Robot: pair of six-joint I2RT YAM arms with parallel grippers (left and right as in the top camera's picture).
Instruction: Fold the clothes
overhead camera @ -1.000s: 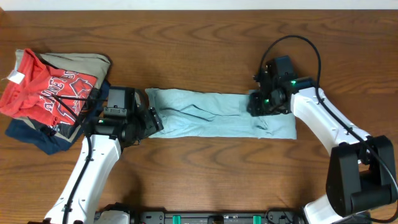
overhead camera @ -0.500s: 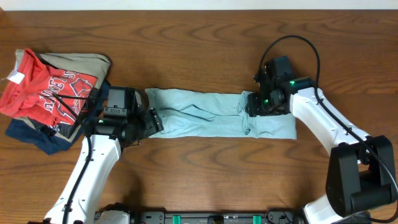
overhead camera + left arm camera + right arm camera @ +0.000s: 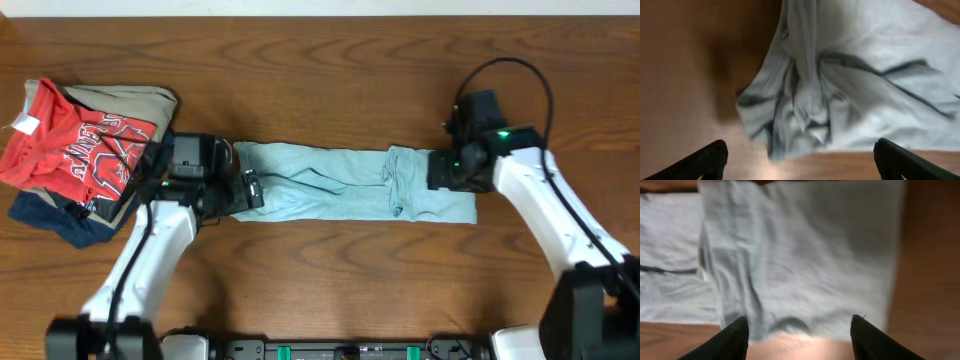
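1. Item: pale blue T-shirt [image 3: 330, 185]. It lies as a long strip across the middle of the table [image 3: 320, 70], parallel to the front edge and well clear of every edge.
2. Condition: the right end carries a turned-over flap [image 3: 405, 180], fairly flat. The left end [image 3: 805, 110] is bunched and creased, with its corner rumpled.
3. Left gripper [image 3: 805, 160]: fingers spread wide, nothing between them. It sits just beside the rumpled left end.
4. Right gripper [image 3: 800, 337]: fingers apart and empty, over the right end near the flap.
5. Step in hand, as judged: regrasping the strip for the next crosswise fold.
6. Handling notes:
   - The fabric looks thin and limp, so pinch all layers at the edge or the top layer slides off.
   - Smooth or pull out the left bunching first, otherwise the crease gets folded in.
   - Carry the fold low and level, and line up edge on edge before letting go.
7. Not part of the lot: red shirt [image 3: 75, 145], khaki garment [image 3: 130, 100] and navy garment [image 3: 60, 220], heaped at the table's left edge. Keep the left arm from dragging them.
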